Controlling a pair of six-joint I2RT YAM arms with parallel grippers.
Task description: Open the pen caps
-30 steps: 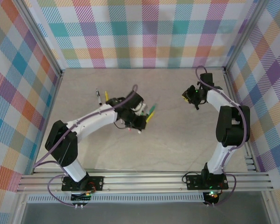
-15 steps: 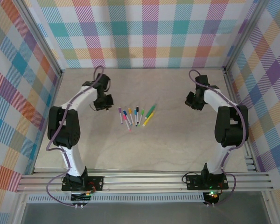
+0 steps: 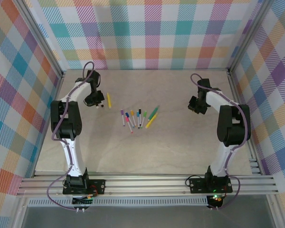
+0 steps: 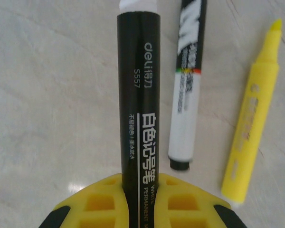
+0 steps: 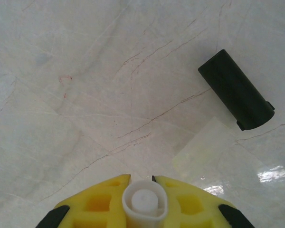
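Pen cap (image 5: pixel 236 90), black: lies on its side on the pale marbled table (image 3: pixel 180 142), loose, well apart from any barrel, up and to the right of the right gripper's fingers in the right wrist view.

White tube (image 5: pixel 145 202): short, its open end facing the wrist camera with a round core inside. The right gripper (image 5: pixel 141 179) has its yellow fingers (image 5: pixel 102 202) pressed against both sides of it. Whether it is a cap or a barrel end I cannot tell. From above, this gripper (image 3: pixel 194 105) sits at the far right of the table.

Black marker (image 4: pixel 138 95): long black barrel with white lettering and a white end pointing away from the camera. The left gripper (image 4: pixel 140 180) clamps it near its lower part, jaws tight on the barrel. From above, this gripper (image 3: pixel 92 101) is at the far left of the table.

Black-and-white pen (image 4: pixel 186 95): lies flat just right of the held marker, roughly parallel to it.

Yellow highlighter (image 4: pixel 251 123) (image 3: pixel 109 99): lies flat further right, chisel tip bare. From above it sits just right of the left gripper.

Pens, clustered (image 3: pixel 137 118): about seven, fanned out side by side at mid-table between the two arms, white barrels with coloured ends plus one green and one yellow. Too small to tell whether they are capped.
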